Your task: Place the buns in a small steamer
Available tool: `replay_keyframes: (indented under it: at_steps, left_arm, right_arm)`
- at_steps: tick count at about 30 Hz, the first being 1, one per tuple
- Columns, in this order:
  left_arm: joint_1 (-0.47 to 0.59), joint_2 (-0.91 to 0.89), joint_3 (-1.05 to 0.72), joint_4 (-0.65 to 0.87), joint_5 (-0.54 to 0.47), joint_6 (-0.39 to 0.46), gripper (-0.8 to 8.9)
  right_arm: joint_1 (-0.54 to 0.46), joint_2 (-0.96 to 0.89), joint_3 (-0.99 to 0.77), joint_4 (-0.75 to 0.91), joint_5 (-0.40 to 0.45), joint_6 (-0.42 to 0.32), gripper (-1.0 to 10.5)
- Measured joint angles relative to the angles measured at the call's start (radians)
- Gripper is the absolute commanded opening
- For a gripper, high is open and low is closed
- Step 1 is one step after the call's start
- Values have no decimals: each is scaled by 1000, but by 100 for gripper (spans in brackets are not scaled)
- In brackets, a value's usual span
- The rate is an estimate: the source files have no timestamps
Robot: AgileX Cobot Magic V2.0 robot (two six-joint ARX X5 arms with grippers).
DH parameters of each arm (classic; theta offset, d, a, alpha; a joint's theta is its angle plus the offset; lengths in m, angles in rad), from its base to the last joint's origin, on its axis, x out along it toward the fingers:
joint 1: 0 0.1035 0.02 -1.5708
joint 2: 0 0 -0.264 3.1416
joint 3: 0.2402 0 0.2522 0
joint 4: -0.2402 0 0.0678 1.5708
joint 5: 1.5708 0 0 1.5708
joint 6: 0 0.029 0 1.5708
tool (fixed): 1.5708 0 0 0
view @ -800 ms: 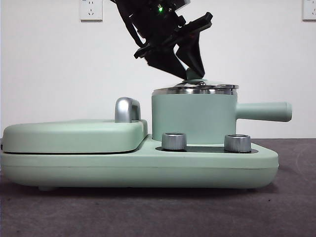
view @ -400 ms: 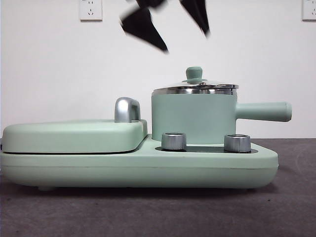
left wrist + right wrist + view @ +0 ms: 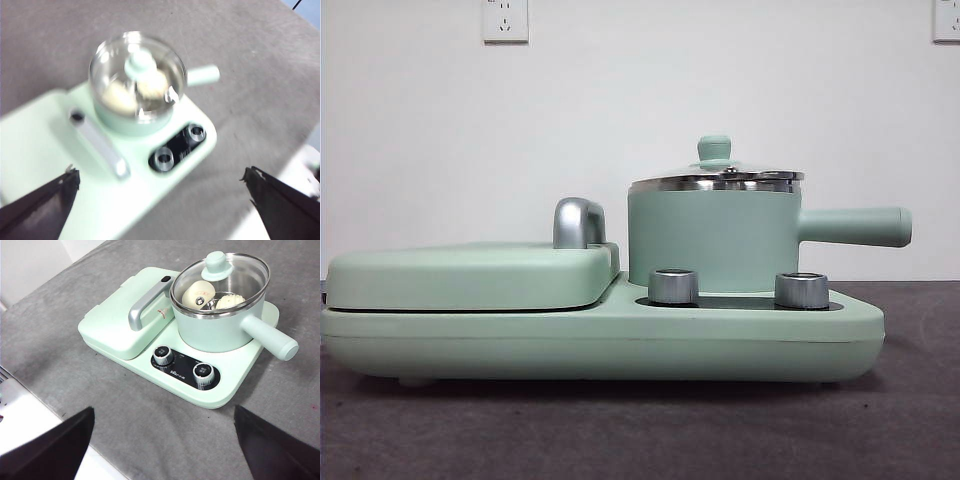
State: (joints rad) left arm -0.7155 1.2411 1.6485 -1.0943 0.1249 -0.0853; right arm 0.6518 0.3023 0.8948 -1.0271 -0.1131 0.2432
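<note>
Looking done: both buns (image 3: pixel 212 296) sit inside small steamer (image 3: pixel 712 238), glass lid (image 3: pixel 220 281) seated, green knob (image 3: pixel 714 148) upright. Steamer on right side of cooker base (image 3: pixel 600 340), handle (image 3: pixel 854 226) sticking out sideways. Left gripper (image 3: pixel 165 200) high above pot, jaws spread wide, nothing held. Right gripper (image 3: pixel 162 437) also wide apart, empty, well off base. Your step in hand, by my read: retreat. Lift straight up, avoid knob and handle, park arms clear.

We are seeing the two cream buns (image 3: pixel 199 293) (image 3: pixel 230 301) sitting side by side inside the mint-green small steamer (image 3: pixel 220 325), its glass lid (image 3: pixel 235 277) closed, handle (image 3: pixel 268 337) sticking sideways.
</note>
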Motion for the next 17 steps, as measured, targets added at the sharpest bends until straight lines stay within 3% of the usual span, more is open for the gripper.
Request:
replay_keyframes:
  at_steps: [13,17]
  left_arm:
    - [2,-662,-689,159,-101,-220,513]
    - [2,-823,-815,150,-113,-272,404]
  right_arm:
    - [0,0,0,7,7,0,443]
    - [0,0,0,7,8,0,443]
